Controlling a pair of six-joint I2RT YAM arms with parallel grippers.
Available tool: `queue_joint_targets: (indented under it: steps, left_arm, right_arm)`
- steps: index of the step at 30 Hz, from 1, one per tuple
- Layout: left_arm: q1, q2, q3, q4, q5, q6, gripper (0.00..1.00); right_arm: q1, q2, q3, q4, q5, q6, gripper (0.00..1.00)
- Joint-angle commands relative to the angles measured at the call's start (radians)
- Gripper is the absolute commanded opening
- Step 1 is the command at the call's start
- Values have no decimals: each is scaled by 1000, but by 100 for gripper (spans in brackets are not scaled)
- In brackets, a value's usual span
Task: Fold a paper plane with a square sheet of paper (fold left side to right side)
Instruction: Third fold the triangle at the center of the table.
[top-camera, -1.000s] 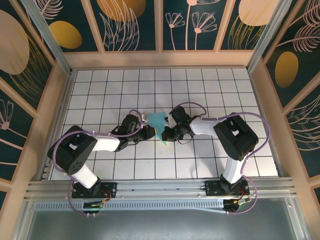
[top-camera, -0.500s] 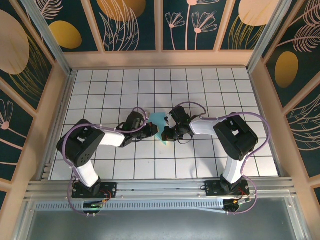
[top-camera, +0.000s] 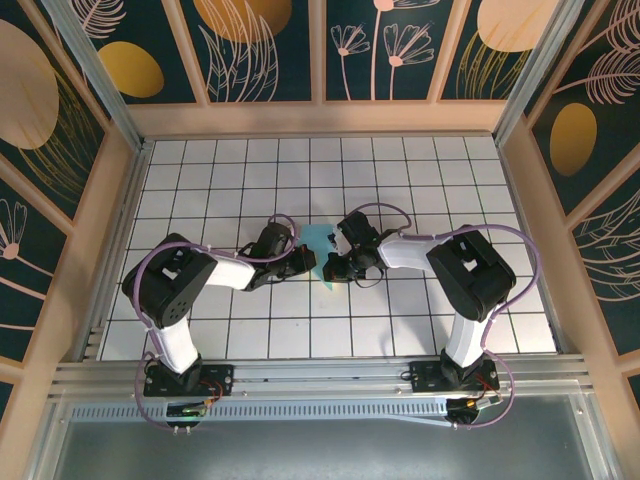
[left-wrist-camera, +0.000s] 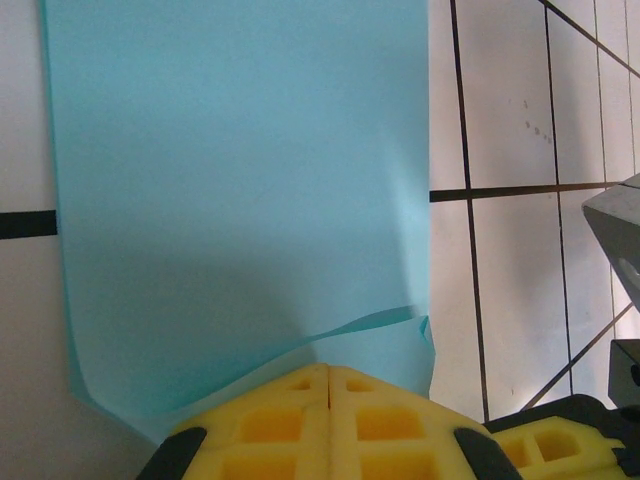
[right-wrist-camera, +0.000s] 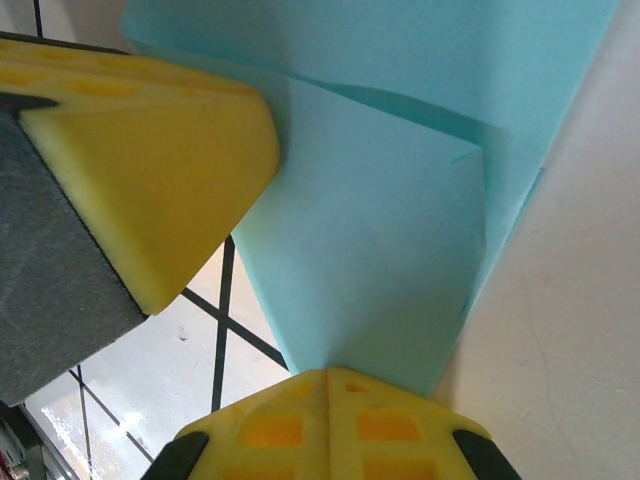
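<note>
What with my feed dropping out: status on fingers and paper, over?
Left fingers shut, right fingers shut, both tips at the paper. Paper partly folded, one flap raised. Nothing in the way.

Light-blue paper (top-camera: 318, 241), in overlapping creased layers, at the middle of the table (top-camera: 200, 170)

Left end effector (left-wrist-camera: 328, 375), right end effector (right-wrist-camera: 327, 372) crowd paper (left-wrist-camera: 240, 180); outer tiles (top-camera: 420, 180) free.
</note>
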Motion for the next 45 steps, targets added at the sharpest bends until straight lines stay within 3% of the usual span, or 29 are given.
queue_joint_targets:
  steps: [1,23,31,38,41,45]
  left_arm:
    - [1,42,13,-50,-61,3,0]
    - [161,17,14,-108,-108,122,0]
    - [173,-105,14,-145,-111,169,0]
    - [168,-235,-63,-72,50,202,0]
    - [137,-227,-73,-39,122,208,0]
    - [76,-173,-47,-33,140,213,0]
  right_arm:
    - [-6,78,-34,-139,185,-17,0]
    - [-7,84,-33,-139,174,-20,0]
    - [-12,78,-28,-128,157,-27,0]
    - [-30,66,-15,-138,159,-63,0]
    - [-36,62,-13,-140,155,-71,0]
    - [-39,60,-10,-145,157,-75,0]
